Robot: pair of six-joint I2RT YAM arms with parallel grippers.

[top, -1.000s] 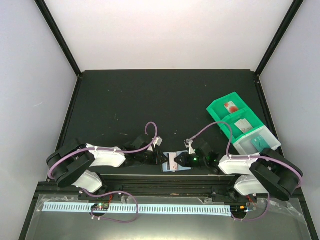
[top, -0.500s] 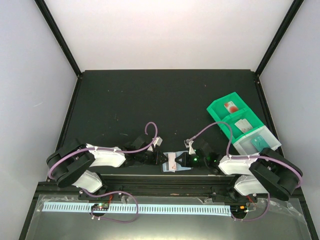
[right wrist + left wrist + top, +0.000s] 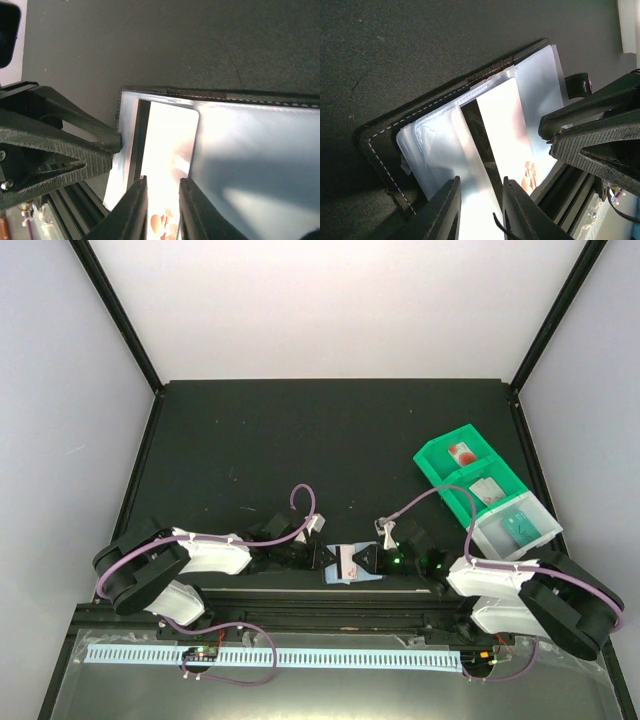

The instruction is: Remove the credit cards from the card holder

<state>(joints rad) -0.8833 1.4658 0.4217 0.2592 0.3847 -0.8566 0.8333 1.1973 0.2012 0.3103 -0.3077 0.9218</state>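
Note:
The card holder [image 3: 366, 578] lies open at the table's near edge, its black stitched cover [image 3: 375, 145] and pale clear sleeves [image 3: 250, 165] showing. A white credit card [image 3: 347, 562] with a dark stripe and a red mark lies on the sleeves [image 3: 502, 120], [image 3: 170, 140]. My left gripper [image 3: 322, 556] stands over the holder's left side, fingers narrowly parted over a sleeve [image 3: 480, 185]. My right gripper [image 3: 368, 558] comes from the right, fingers narrowly parted over the card [image 3: 162, 182]. Neither visibly clamps anything.
A green compartment tray [image 3: 440, 465] stands at the right, with a red-marked card [image 3: 461, 452], a pale card [image 3: 487, 490] and a teal card [image 3: 519, 526] in its compartments. A black rail [image 3: 320, 596] runs just in front of the holder.
The right arm's elbow has swung right and down, and its gripper has shifted slightly right. The left arm and the holder have stayed put.

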